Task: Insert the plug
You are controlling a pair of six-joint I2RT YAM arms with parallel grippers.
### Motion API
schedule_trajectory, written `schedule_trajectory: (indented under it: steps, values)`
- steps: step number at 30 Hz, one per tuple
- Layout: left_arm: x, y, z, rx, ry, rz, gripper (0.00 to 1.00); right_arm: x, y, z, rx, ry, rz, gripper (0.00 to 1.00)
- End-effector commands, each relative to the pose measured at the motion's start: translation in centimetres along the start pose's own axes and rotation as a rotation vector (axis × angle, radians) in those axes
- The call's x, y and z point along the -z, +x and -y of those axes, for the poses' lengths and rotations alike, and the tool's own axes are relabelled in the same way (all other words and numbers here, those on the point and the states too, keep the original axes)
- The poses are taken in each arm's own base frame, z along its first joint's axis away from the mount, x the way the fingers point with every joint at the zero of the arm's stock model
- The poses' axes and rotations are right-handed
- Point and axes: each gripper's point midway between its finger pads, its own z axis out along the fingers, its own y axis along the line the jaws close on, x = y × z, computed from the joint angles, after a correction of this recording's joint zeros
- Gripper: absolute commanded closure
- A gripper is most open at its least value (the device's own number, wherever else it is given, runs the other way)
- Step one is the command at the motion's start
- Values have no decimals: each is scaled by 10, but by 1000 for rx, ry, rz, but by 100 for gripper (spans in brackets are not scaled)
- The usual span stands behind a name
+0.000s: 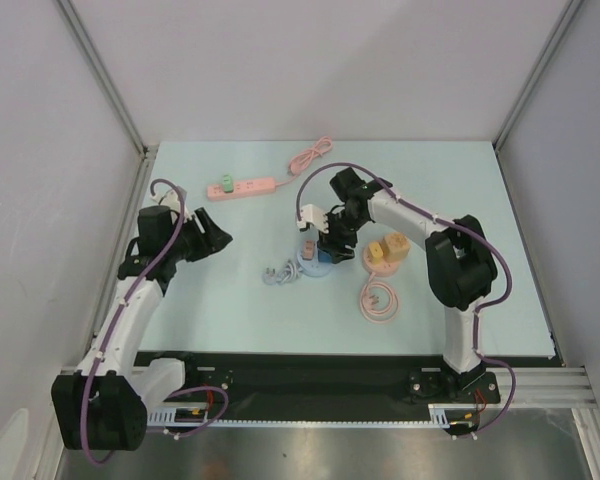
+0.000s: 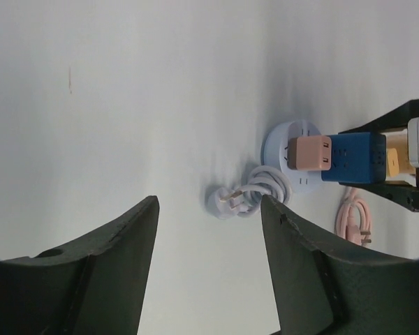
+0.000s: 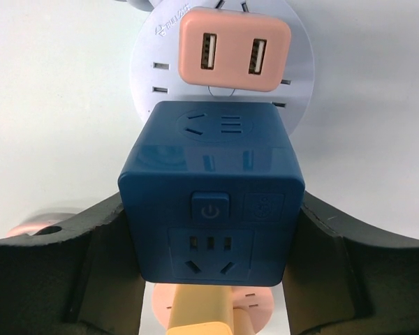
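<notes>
My right gripper (image 3: 211, 209) is shut on a blue cube socket (image 3: 213, 160), its fingers (image 3: 91, 244) pressed to both side faces. The cube sits over the right side of a round pale-lavender socket (image 3: 297, 66), where a pink USB adapter (image 3: 234, 49) is plugged in; whether the cube is seated I cannot tell. A white plug (image 2: 225, 202) with bare prongs lies on the table beside its coiled cable (image 2: 269, 183), left of the round socket (image 1: 302, 266). My left gripper (image 1: 218, 238) hangs open and empty well left of the plug (image 1: 276, 274).
A pink round socket (image 1: 372, 262) carrying two yellow adapters (image 1: 388, 247) stands right of my right gripper (image 1: 332, 246). A coiled pink cable (image 1: 380, 302) lies in front of it. At the back, a pink power strip (image 1: 248, 187) holds a green plug (image 1: 223, 186).
</notes>
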Motion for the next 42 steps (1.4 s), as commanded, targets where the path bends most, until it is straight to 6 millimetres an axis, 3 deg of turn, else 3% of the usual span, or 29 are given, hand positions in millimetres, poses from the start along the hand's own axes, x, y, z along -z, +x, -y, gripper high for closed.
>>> schedule_trajectory:
  steps: [1,13,17,24,31,36,38,42]
  values:
    - [2,5,6,-34,51,-15,34,-3,7,0,-14,-12,-64,100]
    - [5,5,8,-49,65,-3,32,-23,23,-3,-34,-24,-171,100]
    - [5,6,7,-48,65,-2,33,-33,19,-4,-41,-23,-171,100]
    - [5,5,8,-49,67,0,33,-49,33,-13,-92,-45,-190,100]
    - [3,6,8,-47,74,-6,33,-49,28,-5,-105,-28,-192,100]
    - [4,6,8,-50,73,1,32,-57,38,-9,-136,-54,-255,100]
    - [6,7,9,-55,79,1,31,-58,35,0,-138,-1,-245,100]
    - [6,7,11,-73,93,1,28,-46,29,18,-168,95,-222,81]
